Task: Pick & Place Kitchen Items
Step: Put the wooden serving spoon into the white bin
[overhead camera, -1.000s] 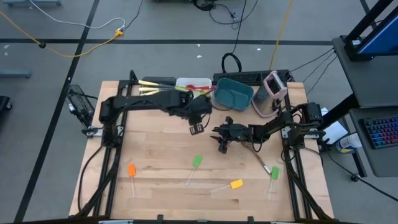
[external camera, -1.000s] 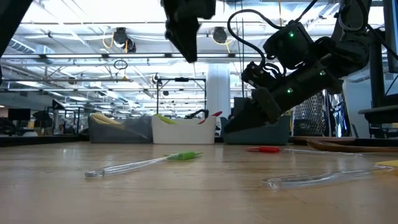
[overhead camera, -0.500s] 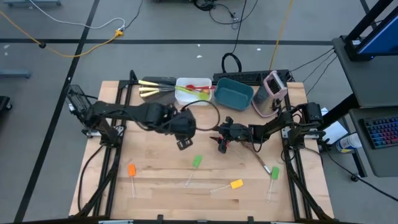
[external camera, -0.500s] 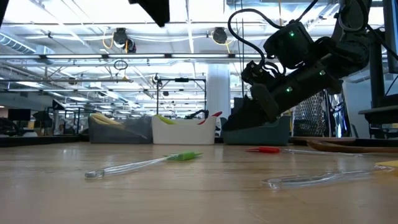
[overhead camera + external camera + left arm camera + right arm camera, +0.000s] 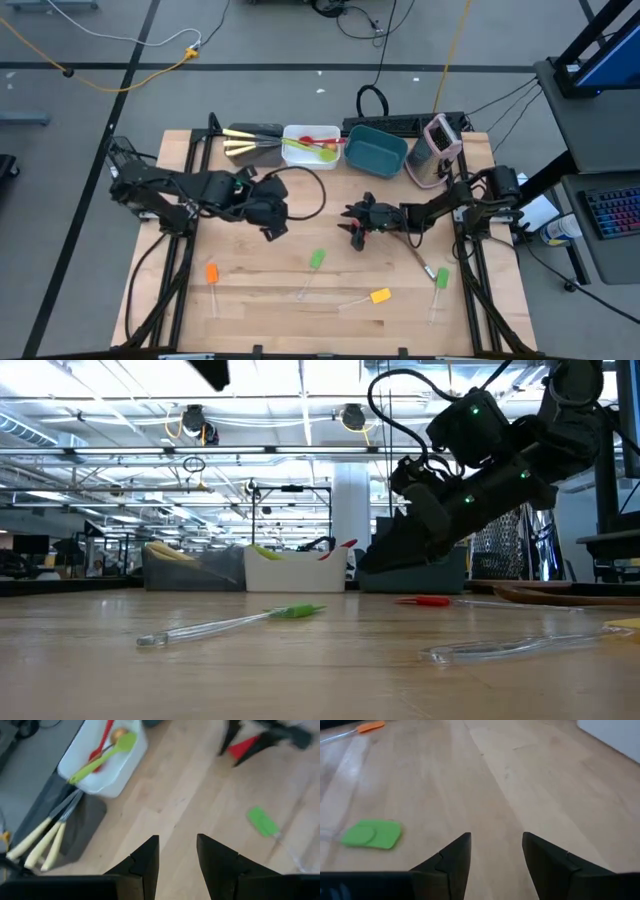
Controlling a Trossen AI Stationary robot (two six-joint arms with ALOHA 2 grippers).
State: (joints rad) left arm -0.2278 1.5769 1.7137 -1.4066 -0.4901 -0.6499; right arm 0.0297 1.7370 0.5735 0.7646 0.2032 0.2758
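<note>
The left claw [image 5: 272, 226] hovers with fingers apart, empty, at nine o'clock of the right claw [image 5: 356, 226]. The right claw, fingers apart, hangs over a red spatula [image 5: 425, 600] on the surface [image 5: 260, 290].

A pale wooden table [image 5: 250, 290] carries three tubs along its far edge: a dark one [image 5: 250, 141] holding cream-handled knives [image 5: 37, 842], a white one [image 5: 310, 146] holding red and green spoons, and a teal one [image 5: 375, 152], with a pink-and-grey appliance [image 5: 436, 147] beside it. Loose on the boards lie clear-handled spatulas: an orange-headed one [image 5: 212, 274], a green-headed one [image 5: 317, 259], a yellow-headed one [image 5: 379, 296] and another green-headed one [image 5: 441, 277]. A red-headed spatula [image 5: 425, 600] lies near the middle, and a wooden spoon [image 5: 422, 259] lies toward the right side.
</note>
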